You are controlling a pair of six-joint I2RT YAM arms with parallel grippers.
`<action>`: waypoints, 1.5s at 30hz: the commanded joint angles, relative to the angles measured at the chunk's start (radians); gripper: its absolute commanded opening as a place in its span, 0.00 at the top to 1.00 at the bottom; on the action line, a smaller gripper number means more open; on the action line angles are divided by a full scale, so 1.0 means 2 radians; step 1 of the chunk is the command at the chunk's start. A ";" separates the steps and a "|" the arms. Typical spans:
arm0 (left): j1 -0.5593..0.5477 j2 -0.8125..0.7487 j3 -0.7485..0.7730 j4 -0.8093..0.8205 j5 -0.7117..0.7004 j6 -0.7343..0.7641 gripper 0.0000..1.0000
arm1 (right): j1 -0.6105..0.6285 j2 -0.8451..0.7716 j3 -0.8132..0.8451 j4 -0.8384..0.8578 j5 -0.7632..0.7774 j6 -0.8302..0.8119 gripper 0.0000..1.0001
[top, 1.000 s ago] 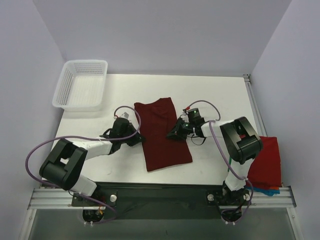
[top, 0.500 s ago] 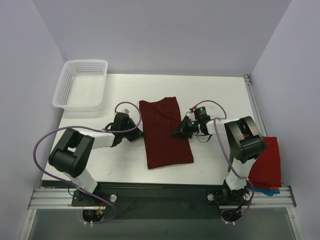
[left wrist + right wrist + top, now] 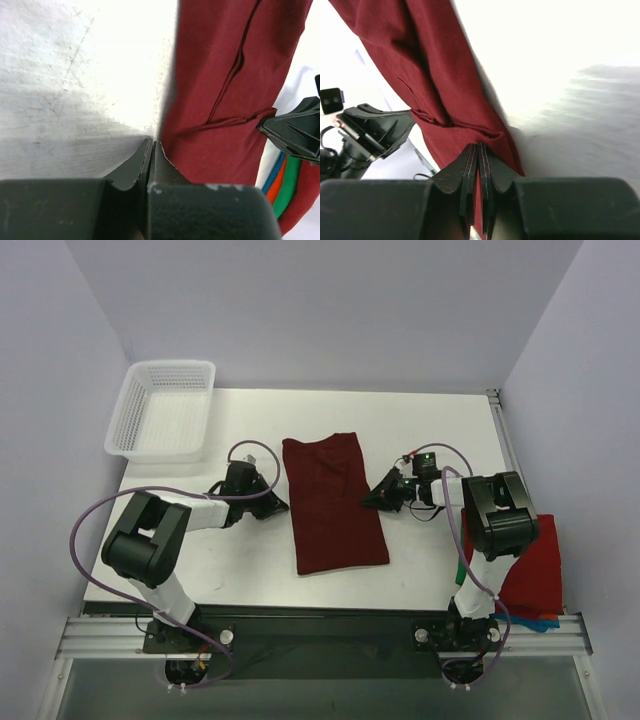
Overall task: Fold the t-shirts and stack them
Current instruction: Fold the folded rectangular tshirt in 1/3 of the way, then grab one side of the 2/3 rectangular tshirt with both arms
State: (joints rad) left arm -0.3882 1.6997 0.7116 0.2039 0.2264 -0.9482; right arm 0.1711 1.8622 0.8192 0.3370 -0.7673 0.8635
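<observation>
Maroon t-shirt (image 3: 335, 505) lies flat in the middle of the table (image 3: 440, 430), already narrowed to a long strip with its sleeves tucked in and its short ends facing the far wall and the arms. What looks left is the crosswise fold. That would go best with each arm pinching one corner of the same short end, both lifting level and carrying the end over to the other, so the long edges stay matched and the tucked sleeves do not spill out.

Left gripper (image 3: 152, 145) has its jaws pressed together, tips down at the table and touching the strip's left edge about halfway along. Right gripper (image 3: 479, 146) is likewise closed tight against the right edge, where the cloth puckers slightly. Whether either one nips a bit of cloth I cannot tell.

A brighter red t-shirt (image 3: 535, 555) sits on the table's right side.
</observation>
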 commanded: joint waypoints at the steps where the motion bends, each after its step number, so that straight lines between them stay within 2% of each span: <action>1: 0.008 0.014 0.019 -0.031 -0.013 0.022 1.00 | -0.016 0.015 -0.015 0.014 -0.008 0.009 0.93; 10: 0.013 0.012 0.049 -0.051 -0.005 0.032 1.00 | -0.040 0.015 -0.054 0.098 -0.059 0.070 0.92; 17: 0.014 -0.034 0.054 -0.067 0.016 0.043 1.00 | -0.047 0.023 -0.068 0.161 -0.088 0.111 0.92; 20: 0.014 -0.066 0.035 -0.070 0.029 0.045 0.87 | -0.048 0.012 -0.065 0.163 -0.093 0.117 0.91; 23: 0.012 -0.106 0.006 -0.083 0.039 0.049 0.72 | -0.047 -0.031 -0.052 0.107 -0.061 0.090 0.83; 24: 0.012 -0.116 -0.001 -0.085 0.045 0.051 0.70 | -0.046 -0.063 -0.041 0.019 -0.041 0.040 0.80; 26: 0.008 -0.150 -0.029 -0.095 0.046 0.054 0.61 | -0.039 -0.098 -0.018 -0.097 0.005 -0.003 0.73; 27: 0.005 -0.161 -0.037 -0.097 0.050 0.058 0.59 | -0.036 -0.132 -0.014 -0.127 0.053 -0.036 0.71; 29: -0.001 -0.189 -0.060 -0.119 0.051 0.061 0.54 | -0.032 -0.163 -0.013 -0.188 0.084 -0.057 0.68; 38: -0.057 -0.256 -0.146 -0.113 0.063 0.038 0.43 | -0.009 -0.343 -0.135 -0.270 0.160 -0.108 0.67; 45: -0.101 -0.271 -0.179 -0.074 0.078 0.019 0.35 | 0.008 -0.452 -0.222 -0.315 0.180 -0.106 0.59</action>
State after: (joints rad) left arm -0.5560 1.1751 0.3645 -0.0078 0.3519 -0.8864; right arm 0.1669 1.0340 0.3958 -0.2062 -0.4572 0.6724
